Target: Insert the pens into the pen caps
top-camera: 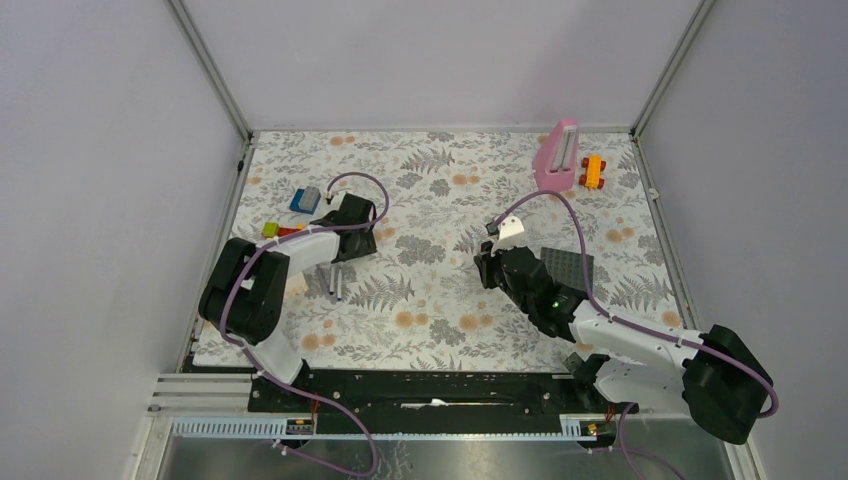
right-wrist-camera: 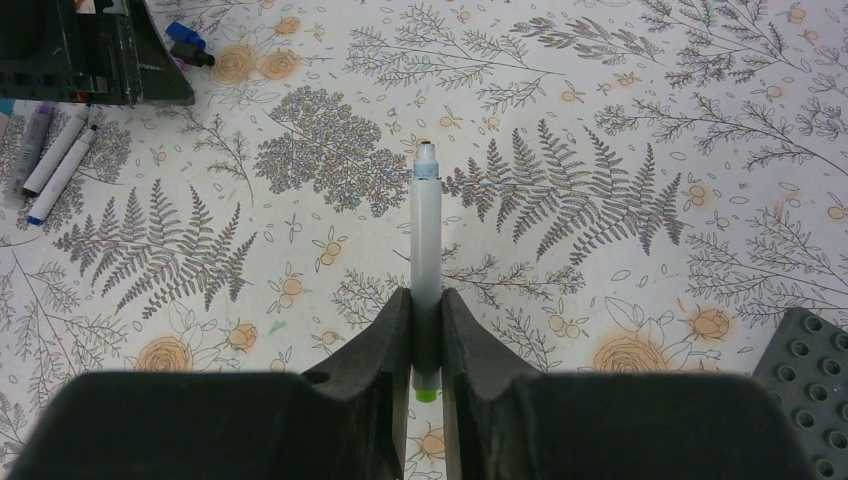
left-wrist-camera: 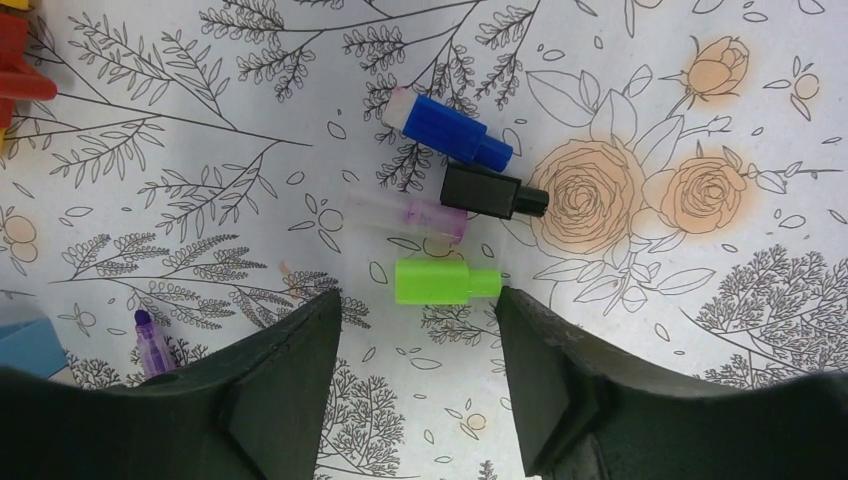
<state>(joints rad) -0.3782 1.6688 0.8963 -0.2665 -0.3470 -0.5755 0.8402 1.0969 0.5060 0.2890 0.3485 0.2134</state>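
Right gripper (right-wrist-camera: 427, 295) clamped on one pen (right-wrist-camera: 427, 230). Pads pinch the barrel near one end, so most of the length sticks out ahead, clear of the floral tablecloth (right-wrist-camera: 620, 120). A green end shows just behind the pads on the wrist side, and the far end looks grey-blue. Cannot tell for sure which is the writing tip. If it is the green one, the pen points the wrong way for capping and needs a regrasp or handover. The long overhang suits insertion, as it leaves free barrel to push into a cap. Left gripper (left-wrist-camera: 418, 298) is spread wide and holds nothing. It hangs low over the cap cluster, with the green cap (left-wrist-camera: 445, 281) lying on its side just ahead of the gap between the fingertips. The jaws bracket it, likely lined up to pick the cap matching the green pen. Black cap (left-wrist-camera: 493, 192) and blue cap (left-wrist-camera: 447, 127) lie beyond it, near each other, also on their sides. A clear, pink-tinged tube (left-wrist-camera: 410, 215) sits between black and green; its purpose is unclear. Three other pens (right-wrist-camera: 60, 165) lie side by side on the cloth beside the left arm, uncapped as far as can be seen. Toy bricks (top-camera: 303, 198) and a grey baseplate (top-camera: 568, 268) are near the work but not involved. Judgement: early in the task, no pen capped yet. Next comes closing on the green cap without nudging its neighbours, then bringing the two arms together. Risk: the cap is small and round, and could roll or tilt in the pinch
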